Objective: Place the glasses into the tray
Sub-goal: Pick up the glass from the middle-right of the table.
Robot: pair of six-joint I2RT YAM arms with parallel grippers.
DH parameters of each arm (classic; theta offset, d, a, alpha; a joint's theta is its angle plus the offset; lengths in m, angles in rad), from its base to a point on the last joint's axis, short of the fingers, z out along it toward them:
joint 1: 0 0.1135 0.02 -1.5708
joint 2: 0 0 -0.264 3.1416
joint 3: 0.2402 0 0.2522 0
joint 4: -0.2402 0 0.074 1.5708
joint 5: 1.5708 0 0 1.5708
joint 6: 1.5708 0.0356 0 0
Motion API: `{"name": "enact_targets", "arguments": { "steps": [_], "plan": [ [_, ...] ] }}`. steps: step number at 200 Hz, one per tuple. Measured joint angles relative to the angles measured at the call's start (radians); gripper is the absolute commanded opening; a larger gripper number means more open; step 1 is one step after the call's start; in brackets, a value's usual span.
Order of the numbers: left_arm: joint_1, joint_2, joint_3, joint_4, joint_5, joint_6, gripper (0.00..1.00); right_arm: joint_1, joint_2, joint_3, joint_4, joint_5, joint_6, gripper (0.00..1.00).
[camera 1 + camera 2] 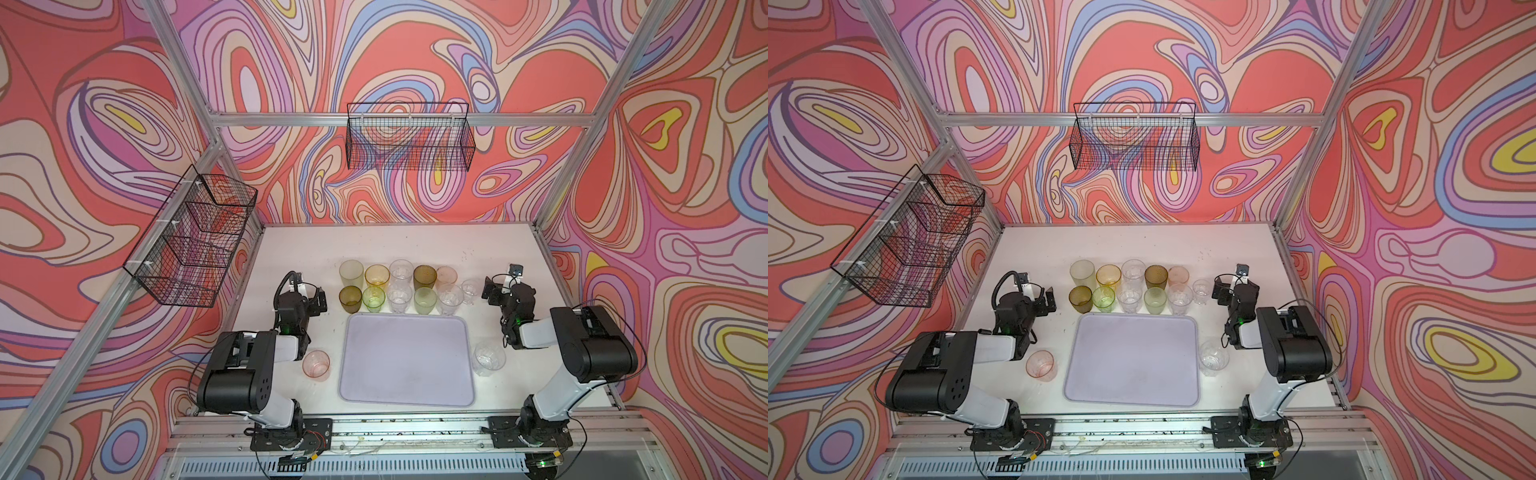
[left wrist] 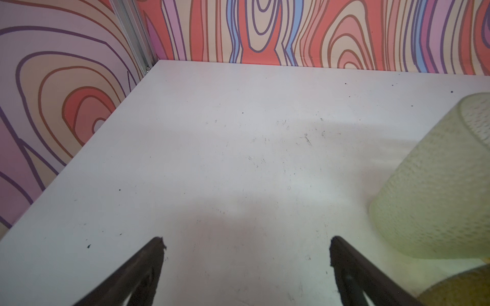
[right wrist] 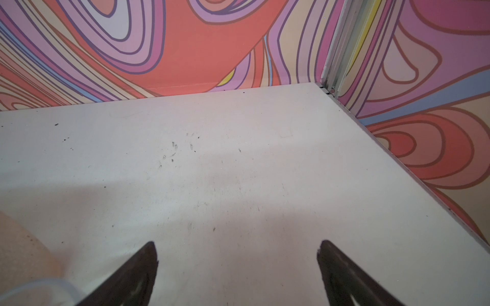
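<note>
The left gripper is seen with dark tapered fingers spread wide over the scuffed white tabletop, nothing held; a dimpled, frosted pale green tumbler stands just beside one finger. The right gripper is likewise spread wide and empty. Between the two grippers, small translucent glasses are ranged in two rows, just beside the smooth, round-cornered, pale lilac rectangular tray.

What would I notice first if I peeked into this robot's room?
The swirly pink, red and purple walls jump out first, all around the white table. Next come the colourful glasses, most lined up in two rows just behind the pale lilac tray in the middle, which has nothing in it.
</note>
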Motion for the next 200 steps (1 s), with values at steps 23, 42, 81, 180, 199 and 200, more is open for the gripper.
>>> {"name": "enact_targets", "arguments": {
  "steps": [23,42,81,180,199,200],
  "plan": [
    [0.000,0.000,0.000,0.000,0.000,0.000,1.00,0.000,0.000,0.000,0.000,0.000,0.000,0.99],
    [0.000,0.000,0.000,0.000,-0.001,0.000,0.99,0.000,0.000,0.000,0.000,0.000,0.000,0.98],
    [0.000,-0.005,0.009,-0.034,-0.019,-0.003,0.95,0.003,-0.020,0.016,-0.054,0.027,0.000,0.99],
    [-0.008,-0.247,0.474,-0.729,-0.104,-0.126,0.95,0.006,-0.248,0.446,-0.860,0.150,0.172,0.98],
    [-0.008,-0.220,0.609,-0.901,-0.084,-0.180,0.96,0.006,-0.233,0.559,-1.067,0.100,0.209,0.98],
    [-0.008,-0.219,0.615,-0.908,-0.085,-0.181,0.96,0.006,-0.232,0.563,-1.074,0.098,0.211,0.98]
  ]
}}
